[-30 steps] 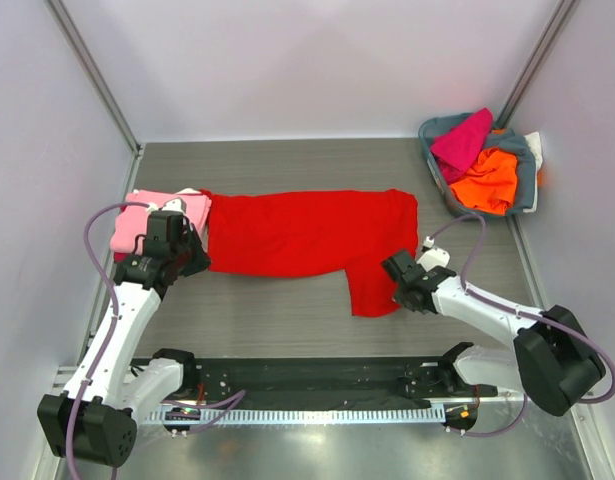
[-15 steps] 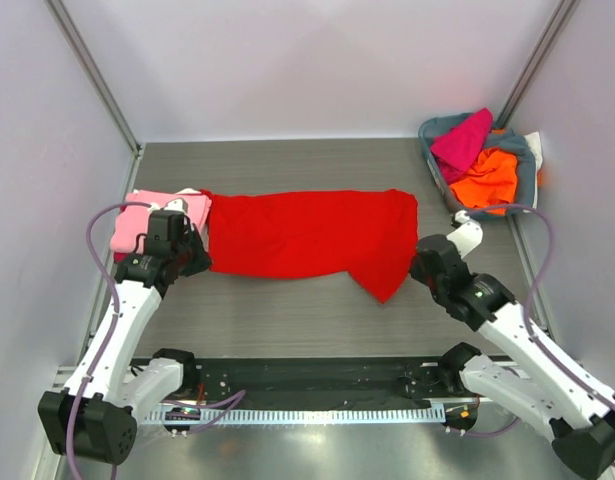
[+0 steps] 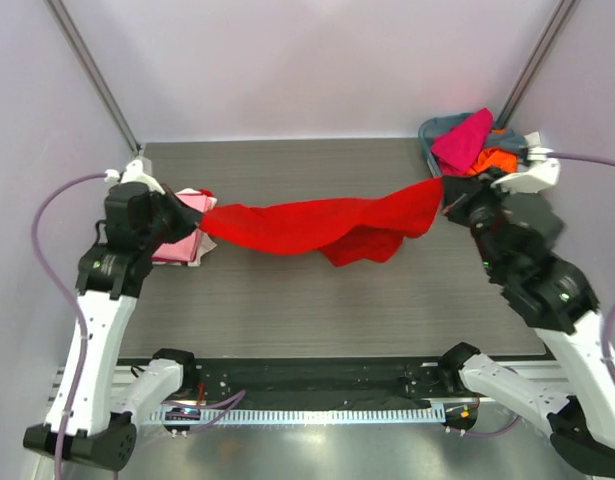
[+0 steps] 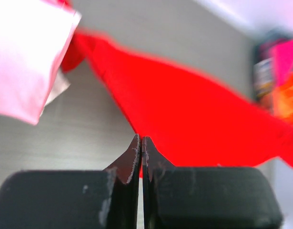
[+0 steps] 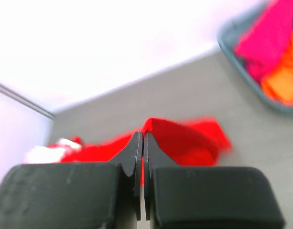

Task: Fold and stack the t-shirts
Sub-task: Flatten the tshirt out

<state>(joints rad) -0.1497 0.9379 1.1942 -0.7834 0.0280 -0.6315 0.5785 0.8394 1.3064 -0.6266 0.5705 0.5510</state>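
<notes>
Here, basket (image 3: pixel 437 126) holds magenta t-shirt (image 3: pixel 462 138), orange t-shirt (image 3: pixel 490 160); left claw (image 3: pixel 194 222), right claw (image 3: pixel 445 196) each pinching red t-shirt (image 3: pixel 307 225) ends.

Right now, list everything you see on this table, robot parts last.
red t-shirt: one, bright red, stretched between both grippers over the table's middle
pink t-shirt: one, pale pink, folded, at the table's left edge
magenta t-shirt: one, magenta, on top in the basket
orange t-shirt: one, orange, in the basket beside it
basket: one, grey-blue, far right corner
table: one, grey
left gripper: one, black, shut on the red t-shirt's left end
right gripper: one, black, shut on its right end
</notes>
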